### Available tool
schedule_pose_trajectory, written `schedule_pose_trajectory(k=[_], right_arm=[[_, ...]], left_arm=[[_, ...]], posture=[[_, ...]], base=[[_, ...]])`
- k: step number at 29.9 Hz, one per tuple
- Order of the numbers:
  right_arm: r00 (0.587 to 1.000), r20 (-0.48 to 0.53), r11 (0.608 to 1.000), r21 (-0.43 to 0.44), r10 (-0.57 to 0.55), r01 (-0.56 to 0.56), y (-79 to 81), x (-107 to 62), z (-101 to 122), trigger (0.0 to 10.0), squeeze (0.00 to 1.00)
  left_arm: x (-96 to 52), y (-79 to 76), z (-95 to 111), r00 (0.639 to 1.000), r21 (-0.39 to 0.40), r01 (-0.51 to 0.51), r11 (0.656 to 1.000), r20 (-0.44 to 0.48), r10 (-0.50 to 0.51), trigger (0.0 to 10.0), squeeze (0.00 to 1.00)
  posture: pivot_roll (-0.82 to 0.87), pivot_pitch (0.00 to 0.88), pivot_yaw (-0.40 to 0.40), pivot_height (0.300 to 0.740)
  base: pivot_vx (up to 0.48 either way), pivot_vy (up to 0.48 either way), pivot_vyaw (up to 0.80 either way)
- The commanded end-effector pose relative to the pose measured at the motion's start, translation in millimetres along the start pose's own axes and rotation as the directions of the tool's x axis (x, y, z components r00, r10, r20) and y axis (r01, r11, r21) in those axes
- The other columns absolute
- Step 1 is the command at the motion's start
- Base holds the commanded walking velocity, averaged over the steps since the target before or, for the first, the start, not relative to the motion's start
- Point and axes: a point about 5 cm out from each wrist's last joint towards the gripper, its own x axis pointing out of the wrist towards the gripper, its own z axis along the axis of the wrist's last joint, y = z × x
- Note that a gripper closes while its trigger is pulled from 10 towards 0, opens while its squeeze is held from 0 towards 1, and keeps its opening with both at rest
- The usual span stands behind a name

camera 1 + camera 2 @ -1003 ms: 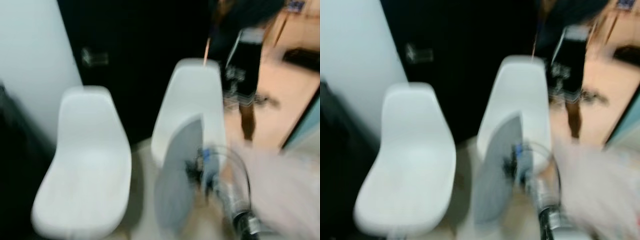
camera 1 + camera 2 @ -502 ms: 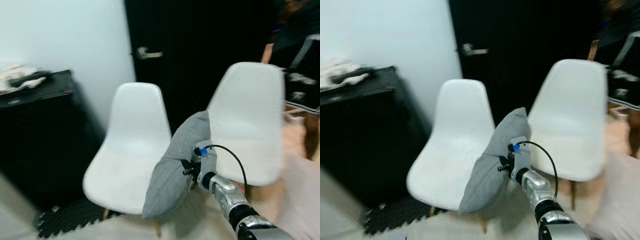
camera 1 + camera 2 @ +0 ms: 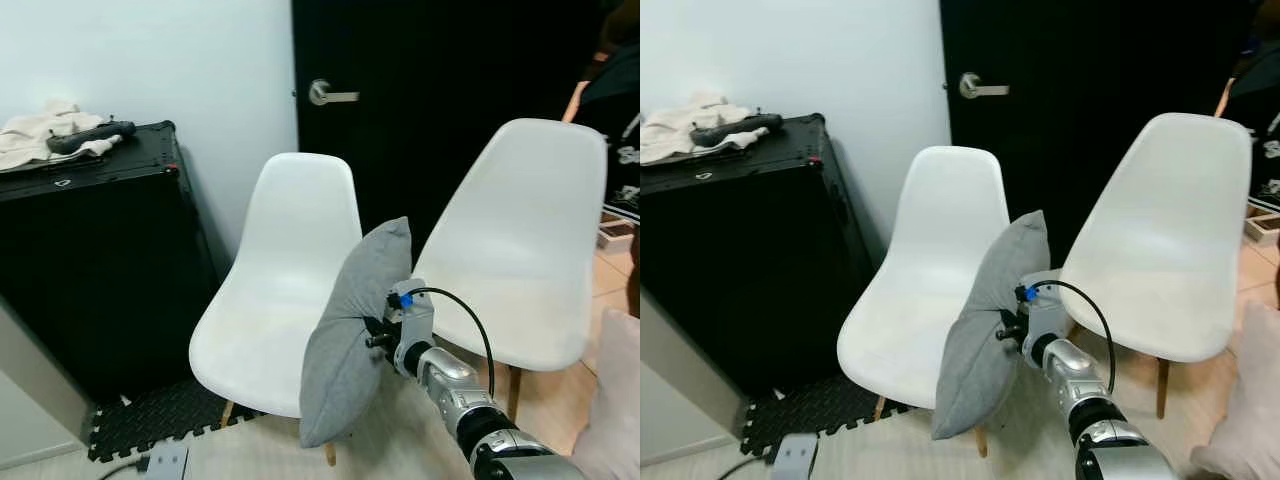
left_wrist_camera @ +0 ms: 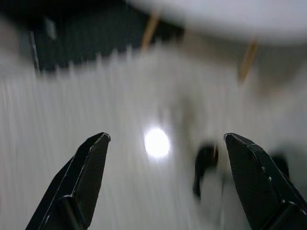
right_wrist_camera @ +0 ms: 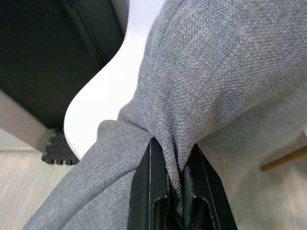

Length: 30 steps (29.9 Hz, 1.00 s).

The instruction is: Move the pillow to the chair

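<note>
A grey pillow [image 3: 352, 340] hangs upright in front of two white shell chairs, pinched at its middle by my right gripper [image 3: 378, 333], which is shut on the fabric. The right wrist view has the black fingers [image 5: 147, 191] clamped on the pillow [image 5: 211, 86]. The pillow overlaps the right front edge of the left chair [image 3: 280, 300]; the right chair [image 3: 520, 250] stands just behind my arm. My left gripper [image 4: 163, 143] hangs open over pale floor, its view blurred.
A black cabinet [image 3: 90, 270] with a cloth [image 3: 40, 135] on top stands at the left by the wall. Behind the chairs is a black door with a handle [image 3: 325, 94]. A black foam mat [image 3: 160, 420] lies under the left chair. A person [image 3: 620, 110] stands at the far right.
The camera has swung and steadied, so the chairs, cabinet and door now show sharply. The pillow stays held in my right gripper, now nearer the left chair.
</note>
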Motion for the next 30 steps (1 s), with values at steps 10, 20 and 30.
schedule_pose_trajectory(k=[10,20,30], right_arm=[[0.982,0.137,0.991,0.001,0.133,-0.135,21.9,11.2,28,10.0,0.0],[0.969,0.159,0.982,0.0,0.188,-0.191,32.6,13.3,30,10.0,0.0],[0.981,0.128,0.989,0.012,0.145,-0.148,29.5,14.8,29,10.0,0.0]], left_arm=[[6.6,4.4,33,0.991,-0.008,-0.027,1.0,0.128,0.028,10.0,0.0],[7.9,-2.2,40,0.988,-0.005,-0.016,1.0,0.156,0.017,10.0,0.0],[8.6,-3.0,40,0.989,-0.009,-0.036,0.999,0.142,0.037,10.0,0.0]], posture=[[-0.1,0.004,0.021,0.726],[-0.1,0.006,0.022,0.726],[-0.09,0.013,0.024,0.726]], base=[[0.353,0.0,0.0],[0.354,0.0,0.3],[0.289,0.0,0.0]])
